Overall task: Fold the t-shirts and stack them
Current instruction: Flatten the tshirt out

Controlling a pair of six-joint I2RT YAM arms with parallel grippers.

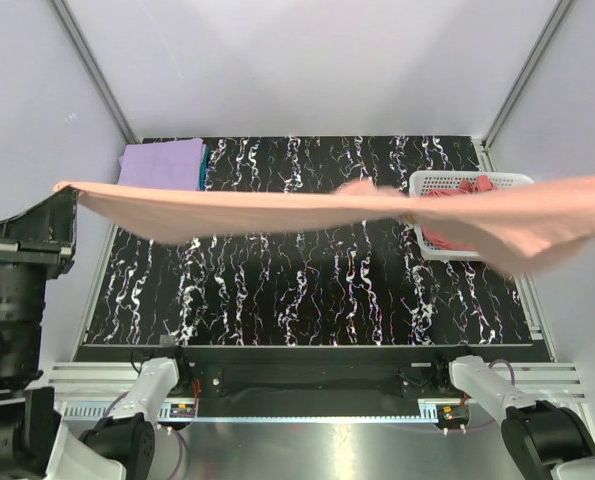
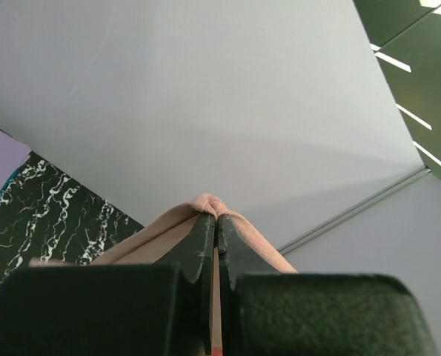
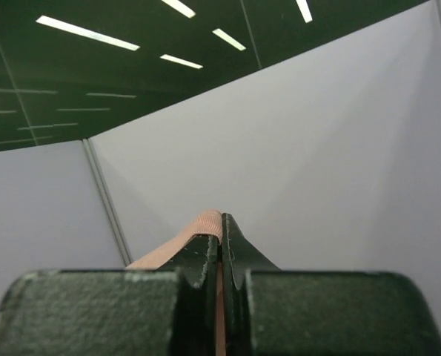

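At the left edge of the top view, the left arm (image 1: 27, 250) is raised. Its wrist view shows the left hand (image 2: 217, 231) pinched tight on a bunched edge of the salmon-pink t-shirt (image 1: 277, 210). In the upper left corner of the surface (image 1: 307, 290) lies a folded lavender t-shirt (image 1: 162, 162), with a teal t-shirt (image 1: 204, 168) showing as a strip at its right side.

The salmon shirt hangs stretched in the air across the whole frame. Its long axis runs left to right, above the surface and roughly parallel to its near edge, sagging a little in the middle. Its right part droops lower, in front of the white basket (image 1: 437, 182), where rose-pink cloth (image 1: 472, 186) lies. The right hand (image 3: 220, 236) is out of the top view, but its wrist view shows it clamped on the shirt's other end.

With one hand at each end, laying the shirt flat likely means both lowering together. The folded pile is nearer the left arm.
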